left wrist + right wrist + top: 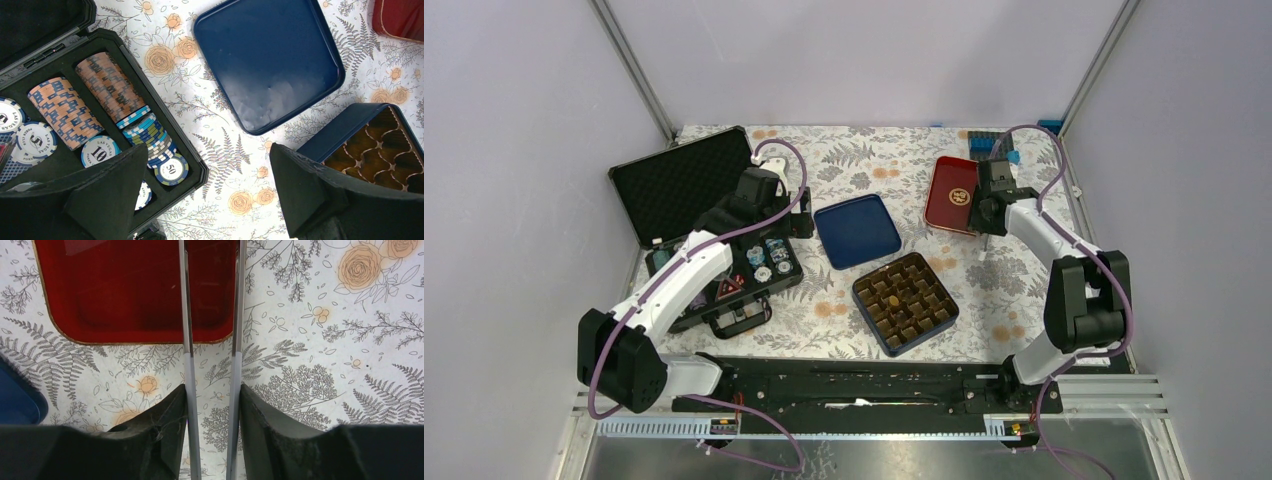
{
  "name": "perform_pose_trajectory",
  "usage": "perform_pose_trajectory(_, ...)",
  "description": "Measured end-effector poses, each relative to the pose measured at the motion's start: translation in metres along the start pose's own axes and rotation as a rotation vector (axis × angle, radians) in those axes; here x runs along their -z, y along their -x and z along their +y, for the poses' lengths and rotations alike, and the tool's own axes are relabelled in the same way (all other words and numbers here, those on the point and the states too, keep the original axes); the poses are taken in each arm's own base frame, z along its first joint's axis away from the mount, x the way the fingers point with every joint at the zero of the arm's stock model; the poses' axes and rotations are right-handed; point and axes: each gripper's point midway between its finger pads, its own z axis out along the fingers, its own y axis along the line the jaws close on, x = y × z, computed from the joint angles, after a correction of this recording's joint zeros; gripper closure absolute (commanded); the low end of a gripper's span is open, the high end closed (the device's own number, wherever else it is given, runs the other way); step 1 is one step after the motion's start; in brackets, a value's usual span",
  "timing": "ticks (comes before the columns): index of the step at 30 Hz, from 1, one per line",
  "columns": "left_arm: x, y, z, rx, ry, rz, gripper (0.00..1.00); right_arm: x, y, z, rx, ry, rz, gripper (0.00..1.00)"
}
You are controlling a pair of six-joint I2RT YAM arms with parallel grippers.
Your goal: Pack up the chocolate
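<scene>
The left claw (208, 147) gapes wide, with poker chips (105, 85) off to its left and a blue lid (267, 60) ahead. The right claw (212, 390) pinches tongs (189, 365), with a red tin (135, 290) ahead.

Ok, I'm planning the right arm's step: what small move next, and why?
Probably keep the right gripper, clamped on the tongs, at the red tin and squeeze them shut: they still stand open, though no chocolate shows beneath the tips, and the tin looks bare here.

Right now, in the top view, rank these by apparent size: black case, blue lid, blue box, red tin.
1. black case
2. blue box
3. blue lid
4. red tin, smallest, though the right arm hides part of it
</scene>
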Motion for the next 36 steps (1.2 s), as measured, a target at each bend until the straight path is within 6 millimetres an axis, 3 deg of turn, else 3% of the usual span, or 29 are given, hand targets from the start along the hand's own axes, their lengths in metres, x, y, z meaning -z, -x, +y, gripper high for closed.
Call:
perform_pose_trajectory(7,-0.002,-0.001,0.0,0.0,0.002,0.006,0.01,-0.008,0.012,0.003,-0.007,0.003,-0.005,0.55)
perform_pose_trajectory(13,-0.002,-0.001,0.0,-0.001,0.003,0.006,0.01,-0.011,0.012,0.004,-0.002,0.006,0.001,0.65)
perform_pose_trajectory(22,-0.002,-0.001,0.0,0.0,0.003,0.006,0.01,-0.009,0.013,0.009,0.0,0.036,0.004,0.67)
perform_pose_trajectory(36,-0.002,-0.001,0.0,0.0,0.0,0.007,0.01,0.051,0.031,0.014,-0.028,0.151,-0.091,0.68)
